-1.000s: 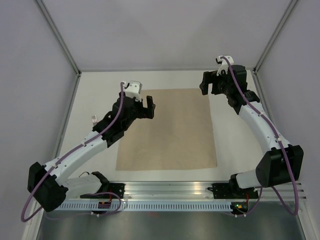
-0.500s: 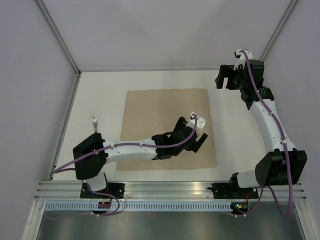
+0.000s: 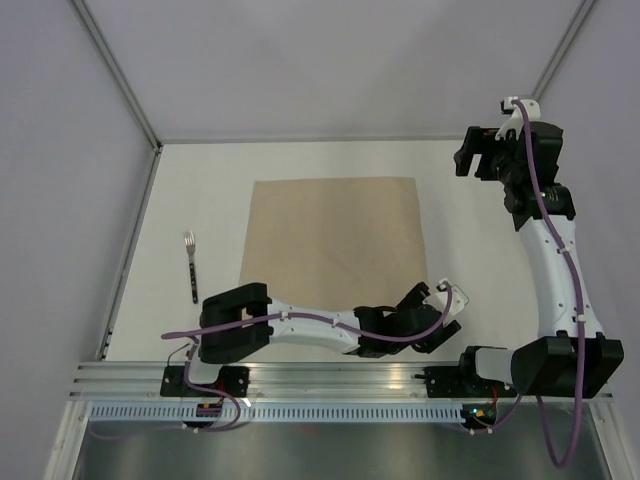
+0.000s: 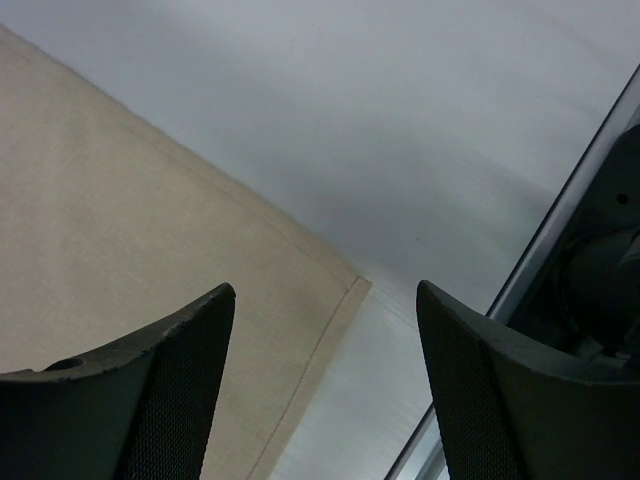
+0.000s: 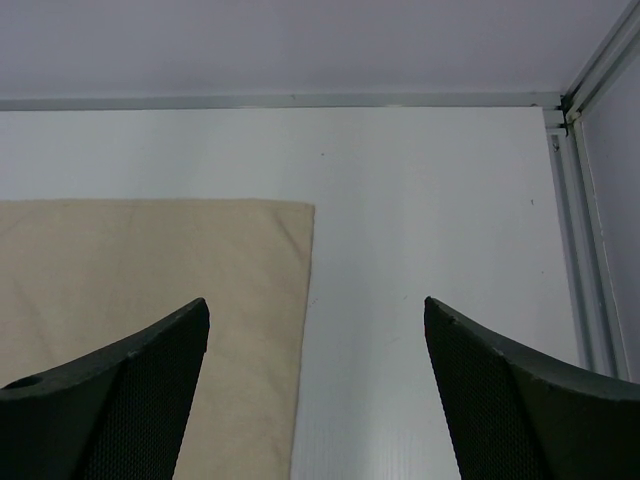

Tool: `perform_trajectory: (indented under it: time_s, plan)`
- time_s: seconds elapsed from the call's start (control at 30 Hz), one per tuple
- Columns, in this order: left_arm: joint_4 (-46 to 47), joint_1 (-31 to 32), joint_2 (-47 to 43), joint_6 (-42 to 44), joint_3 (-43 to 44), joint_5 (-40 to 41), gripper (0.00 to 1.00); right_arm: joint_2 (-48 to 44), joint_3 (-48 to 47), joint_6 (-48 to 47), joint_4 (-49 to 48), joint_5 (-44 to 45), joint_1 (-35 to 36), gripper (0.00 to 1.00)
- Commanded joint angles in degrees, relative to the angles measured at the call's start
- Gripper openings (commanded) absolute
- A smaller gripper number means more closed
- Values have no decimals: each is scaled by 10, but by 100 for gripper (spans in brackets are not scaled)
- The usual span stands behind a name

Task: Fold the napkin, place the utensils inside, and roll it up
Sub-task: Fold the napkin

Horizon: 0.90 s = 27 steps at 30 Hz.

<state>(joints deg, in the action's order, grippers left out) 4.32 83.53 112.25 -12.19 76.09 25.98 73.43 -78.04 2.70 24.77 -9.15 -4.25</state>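
Napkin of plain tan-beige matte cloth (image 3: 335, 255) lies flat and unfolded in the middle of the top view, on the white table (image 3: 480, 260). It looks light, soft and limp, so it will probably sag when lifted. A hemmed corner seems the best place to pinch it. The left gripper (image 3: 447, 312) hovers over the lower right corner of the cloth with its fingers spread. The right gripper (image 3: 476, 162), also spread and holding nothing, is at the upper right, apart from the cloth. The slender fork with dark handle (image 3: 190, 262) lies at the left, well apart. It looks stiff and thin, and is best taken by the handle.
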Motion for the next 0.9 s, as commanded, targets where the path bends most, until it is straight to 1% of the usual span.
perform_trajectory:
  time_s: [0.0,0.17,0.4,0.87]
  plan:
    - [19,8,28,-24,36,-16,78,-2,-19,2,30,10,-1,93]
    - [10,15,60,-48,55,-22,75,2,-25,-4,45,13,-1,92]
    - [4,20,99,-67,73,-10,66,5,-32,-9,65,5,-1,90]
    - [-15,25,145,-44,108,13,63,16,-28,-7,70,3,-1,86]
